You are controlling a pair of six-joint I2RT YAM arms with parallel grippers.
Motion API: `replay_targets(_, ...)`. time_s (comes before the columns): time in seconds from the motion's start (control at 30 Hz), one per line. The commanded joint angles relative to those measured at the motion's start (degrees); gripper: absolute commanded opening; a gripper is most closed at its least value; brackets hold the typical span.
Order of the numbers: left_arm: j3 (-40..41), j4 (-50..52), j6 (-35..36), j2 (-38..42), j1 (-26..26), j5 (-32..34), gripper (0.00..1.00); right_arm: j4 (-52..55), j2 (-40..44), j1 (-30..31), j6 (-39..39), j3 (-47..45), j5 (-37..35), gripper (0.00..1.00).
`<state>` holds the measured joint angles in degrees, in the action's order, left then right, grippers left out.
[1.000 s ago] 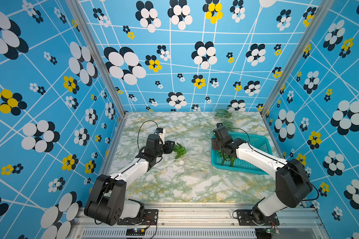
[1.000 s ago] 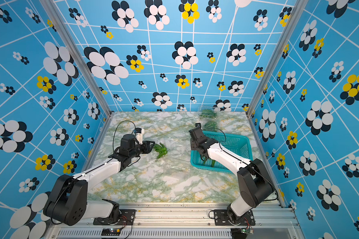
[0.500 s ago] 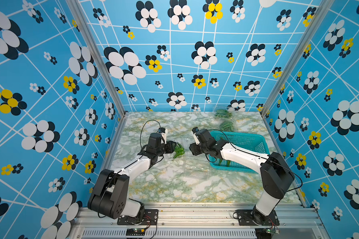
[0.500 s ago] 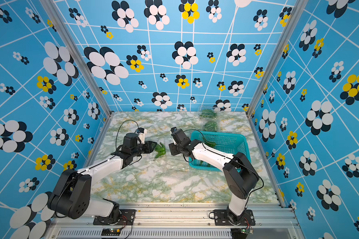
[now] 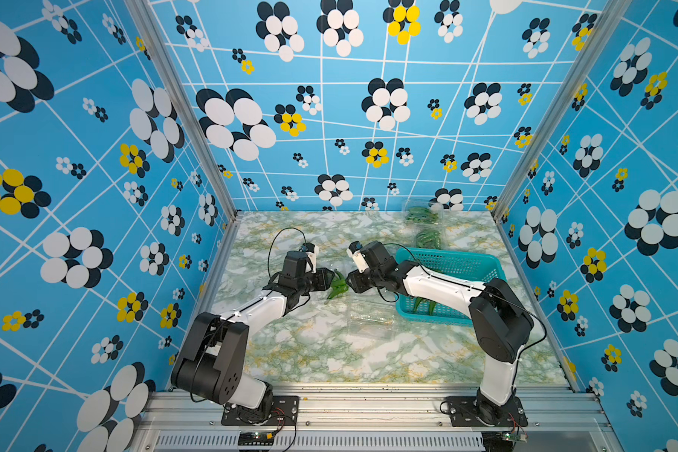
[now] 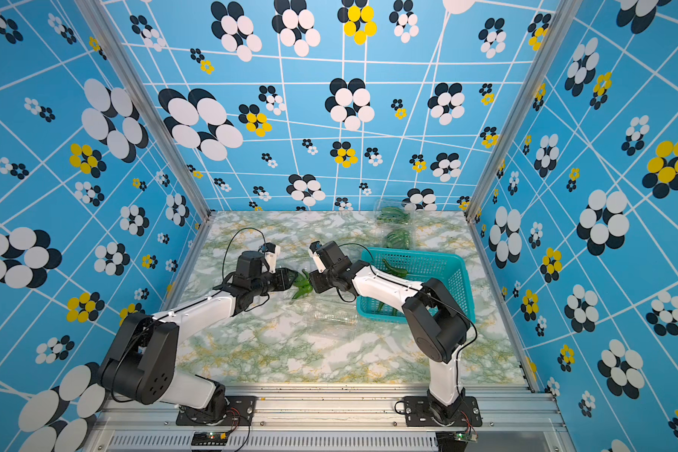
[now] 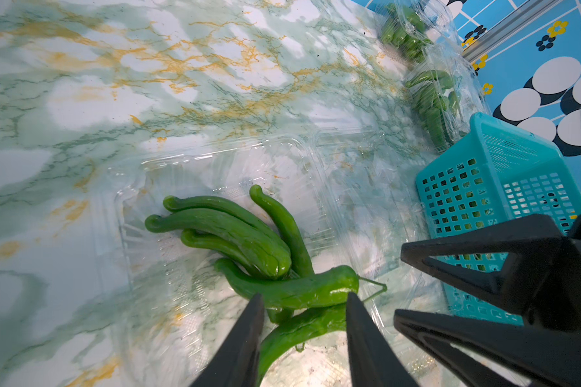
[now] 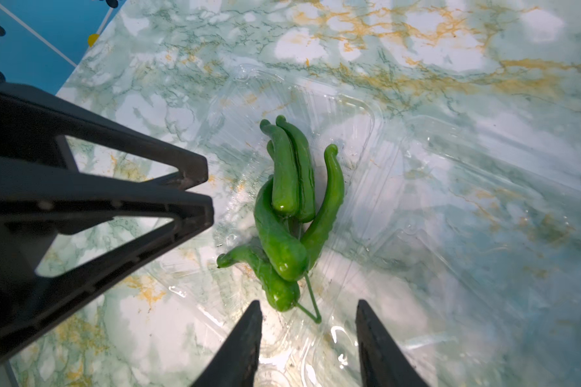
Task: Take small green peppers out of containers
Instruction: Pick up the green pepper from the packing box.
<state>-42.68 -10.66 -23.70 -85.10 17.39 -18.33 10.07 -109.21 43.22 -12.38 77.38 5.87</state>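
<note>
A bunch of peppers (image 5: 338, 287) is seen in an open container (image 7: 215, 157) in the middle of the table (image 5: 329, 352), flanked by two grippers. The right gripper (image 8: 307, 305) is shown with jaws apart and empty, just short of the bunch. The left gripper (image 7: 304, 298) is set partly closed at the bunch's edge; nothing is gripped. A few peppers are already in the basket (image 5: 482, 260), and an empty container (image 5: 370, 321) lies beside it. Two full containers (image 5: 423, 213) at the back are still to be emptied.

Glossy green peppers (image 7: 249, 248) lie bunched in an open clear container (image 7: 215, 160).
</note>
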Motion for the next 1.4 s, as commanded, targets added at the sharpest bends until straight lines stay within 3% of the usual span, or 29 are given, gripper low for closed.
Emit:
replay_targets(0.0, -2.05, 1.15, 1.54, -0.90, 0.41, -1.00, 0.42, 0.79, -1.53, 0.13, 1.01, 1.51, 1.23, 0.45)
replay_targets(0.67, -2.76, 1.71, 1.53, -1.96, 0.61, -1.10, 0.42, 2.66, -4.38, 0.18, 1.66, 2.99, 2.16, 0.33)
replay_targets(0.87, -2.68, 1.88, 1.58, -1.68, 0.58, -0.90, 0.42, 2.58, -4.52, 0.16, 1.42, 3.02, 3.70, 0.26)
replay_targets(1.23, -2.76, 2.03, 1.57, -1.76, 0.61, -0.99, 0.42, 3.18, -4.28, 0.14, 1.21, 2.87, 4.50, 0.03)
replay_targets(1.37, -2.68, 1.87, 1.72, -1.71, 0.55, -0.83, 0.42, 2.98, -3.58, 0.19, 1.53, 2.78, 4.73, 0.00)
